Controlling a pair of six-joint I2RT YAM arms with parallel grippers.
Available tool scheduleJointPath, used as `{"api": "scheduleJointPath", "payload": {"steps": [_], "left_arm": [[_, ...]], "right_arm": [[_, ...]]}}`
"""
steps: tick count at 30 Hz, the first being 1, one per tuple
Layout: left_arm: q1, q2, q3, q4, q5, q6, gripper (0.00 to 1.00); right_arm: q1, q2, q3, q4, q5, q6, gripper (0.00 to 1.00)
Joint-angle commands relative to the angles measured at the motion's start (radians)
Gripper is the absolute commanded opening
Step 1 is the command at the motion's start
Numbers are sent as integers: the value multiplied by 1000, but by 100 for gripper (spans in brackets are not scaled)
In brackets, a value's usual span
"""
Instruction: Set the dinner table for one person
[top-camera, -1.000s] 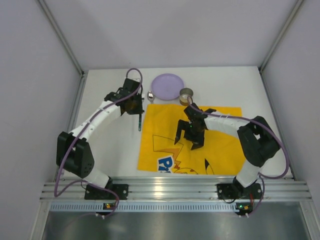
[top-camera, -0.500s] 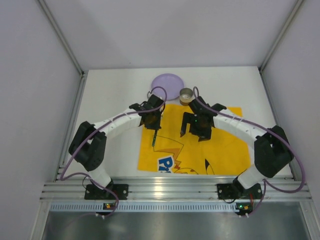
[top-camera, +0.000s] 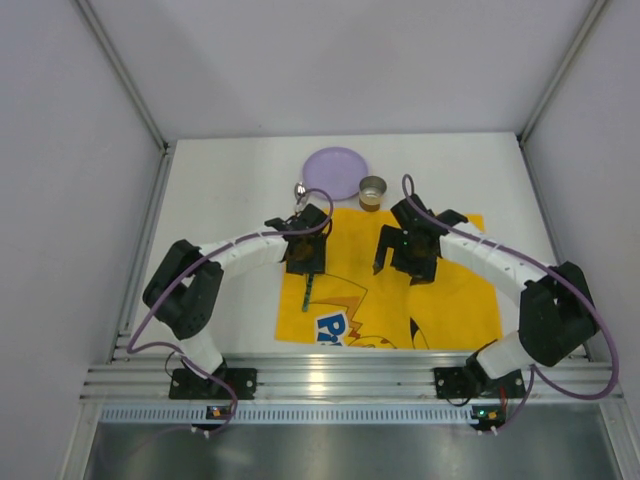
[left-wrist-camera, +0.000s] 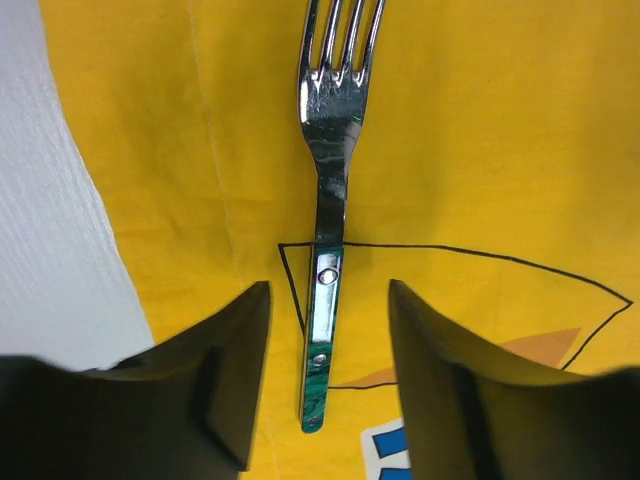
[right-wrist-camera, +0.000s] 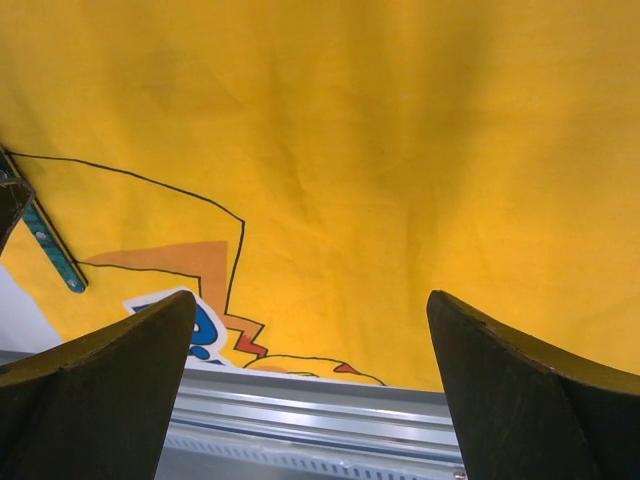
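Fork (left-wrist-camera: 322, 250) flat on yellow placemat (top-camera: 440, 290), toward mat's 9 o'clock edge, green handle toward 6 o'clock. Likely placed there as left-of-plate spot. Left gripper (left-wrist-camera: 327, 300) above it, jaws spread, fingers either side of handle, not touching. Right gripper (right-wrist-camera: 310, 310) wide apart, holding nothing, over mat middle; probably free for next item. Purple plate (top-camera: 335, 170), metal cup (top-camera: 372, 189), spoon (top-camera: 299, 188) beyond mat at 11–12 o'clock, on dinner table (top-camera: 215, 200), white top under everything. Setting judged barely begun.
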Motion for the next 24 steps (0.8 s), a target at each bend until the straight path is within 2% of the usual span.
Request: {"api": "scheduleJointPath", "payload": {"steps": [1, 3, 6, 7, 10, 13, 23, 24], "left_arm": [[-6, -57, 55, -24, -8, -29, 62], [-5, -80, 70, -67, -65, -12, 77], [23, -114, 93, -98, -151, 37, 84], [37, -115, 93, -95, -154, 65, 84], [89, -89, 92, -83, -151, 100, 72], [100, -31, 87, -44, -165, 154, 65], [173, 110, 78, 40, -96, 201, 65], [179, 118, 81, 43, -93, 201, 59]], "right_arm": [[-15, -27, 8, -11, 14, -22, 100], [-17, -27, 13, -13, 16, -22, 100], [-17, -33, 17, -11, 14, -19, 100], [-17, -35, 17, -11, 14, -18, 100], [-17, -40, 19, -13, 14, -21, 100], [-17, -41, 23, -11, 14, -22, 100], [-17, -64, 39, -17, 16, -25, 100], [-17, -61, 40, -19, 14, -24, 100]]}}
